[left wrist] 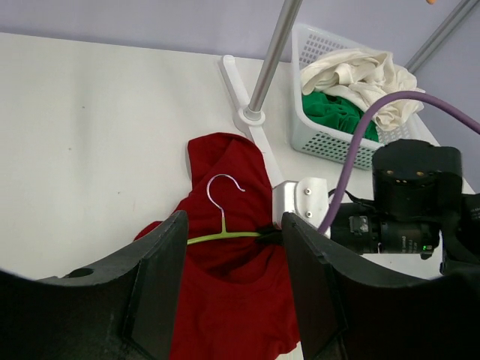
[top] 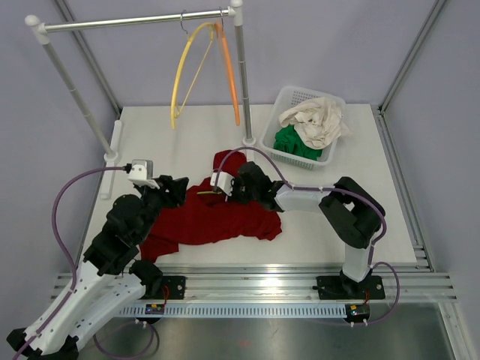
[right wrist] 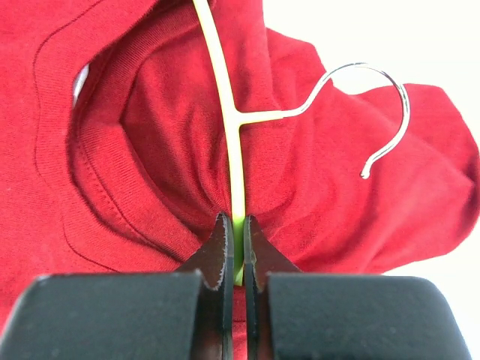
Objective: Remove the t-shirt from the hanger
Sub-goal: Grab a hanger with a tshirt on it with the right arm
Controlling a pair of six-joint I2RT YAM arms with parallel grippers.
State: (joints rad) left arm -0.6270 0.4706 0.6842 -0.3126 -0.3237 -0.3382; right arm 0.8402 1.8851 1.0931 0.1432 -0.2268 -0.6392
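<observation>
A red t-shirt point(top: 217, 217) lies crumpled on the white table, still on a green hanger point(right wrist: 225, 120) with a metal hook point(right wrist: 360, 97). My right gripper point(right wrist: 234, 236) is shut on the hanger's green bar at the shirt's collar; in the top view it point(top: 223, 189) sits at the shirt's upper edge. My left gripper point(left wrist: 232, 262) is open and empty, high above the shirt point(left wrist: 232, 300), with the hanger point(left wrist: 225, 234) and the right gripper's tip ahead of it. In the top view the left gripper point(top: 180, 191) is at the shirt's left side.
A white basket point(top: 279, 127) with white and green cloth stands at the back right. A metal clothes rail point(top: 135, 21) at the back carries a yellow hanger point(top: 184, 67) and an orange hanger point(top: 229, 71); its right post point(top: 244, 82) stands just behind the shirt.
</observation>
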